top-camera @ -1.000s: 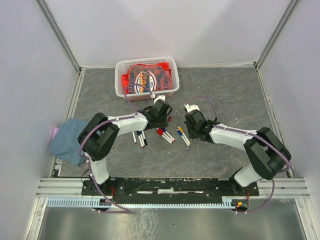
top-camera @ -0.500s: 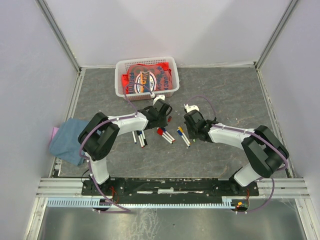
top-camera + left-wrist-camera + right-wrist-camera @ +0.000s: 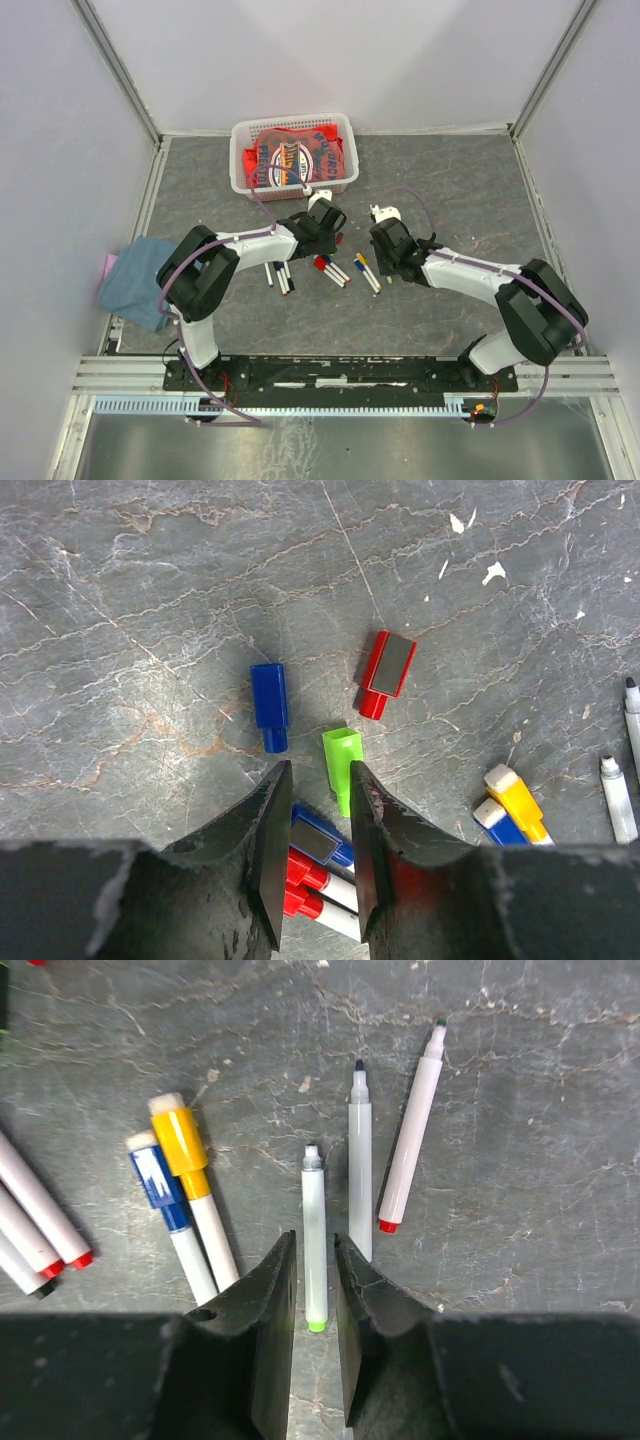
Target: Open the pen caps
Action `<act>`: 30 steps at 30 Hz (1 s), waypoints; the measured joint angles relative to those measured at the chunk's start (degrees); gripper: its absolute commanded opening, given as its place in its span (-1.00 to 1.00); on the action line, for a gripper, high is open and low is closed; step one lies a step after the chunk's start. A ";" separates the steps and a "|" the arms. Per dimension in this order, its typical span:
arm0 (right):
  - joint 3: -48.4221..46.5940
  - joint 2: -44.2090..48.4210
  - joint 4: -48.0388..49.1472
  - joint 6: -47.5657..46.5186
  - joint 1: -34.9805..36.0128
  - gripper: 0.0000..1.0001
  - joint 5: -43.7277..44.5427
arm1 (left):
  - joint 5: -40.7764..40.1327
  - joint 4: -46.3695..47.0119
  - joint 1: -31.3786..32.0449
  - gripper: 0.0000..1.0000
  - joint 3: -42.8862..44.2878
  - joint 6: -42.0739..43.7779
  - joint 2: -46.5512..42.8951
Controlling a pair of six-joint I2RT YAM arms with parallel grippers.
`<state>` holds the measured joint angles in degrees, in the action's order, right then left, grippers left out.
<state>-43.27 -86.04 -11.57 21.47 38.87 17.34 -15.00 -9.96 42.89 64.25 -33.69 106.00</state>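
**Loose caps and crowded pens leave little margin**

Both claws hang low over the middle of the table [image 3: 470, 180], well short of its far edge. The left gripper [image 3: 318, 770] has its jaws slightly apart on nothing. The green cap [image 3: 342, 760] lies just past their tips, with the blue cap [image 3: 268, 702] and red cap [image 3: 385, 670] loose beyond. The right gripper [image 3: 314, 1240] is likewise parted, astride an uncapped green pen [image 3: 315, 1200] lying flat. The capped yellow pen [image 3: 190, 1185] and blue pen [image 3: 165, 1200] lie side by side, so a closing claw could catch both or send a cap rolling.
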 measured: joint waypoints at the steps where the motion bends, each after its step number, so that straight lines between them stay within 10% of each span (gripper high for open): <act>1: 0.00 0.61 0.00 -0.11 0.15 -0.44 0.11 | 0.00 -0.02 0.00 -0.27 0.00 0.00 0.00; 30: -0.02 -2.14 2.82 -1.46 4.52 -0.44 -3.17 | 0.42 -0.17 0.37 -0.21 -0.46 -0.02 -6.56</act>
<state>-43.29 -88.18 -8.75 20.01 43.40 14.17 -14.59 -10.13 43.27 63.79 -33.71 99.44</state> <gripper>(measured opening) 0.279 0.393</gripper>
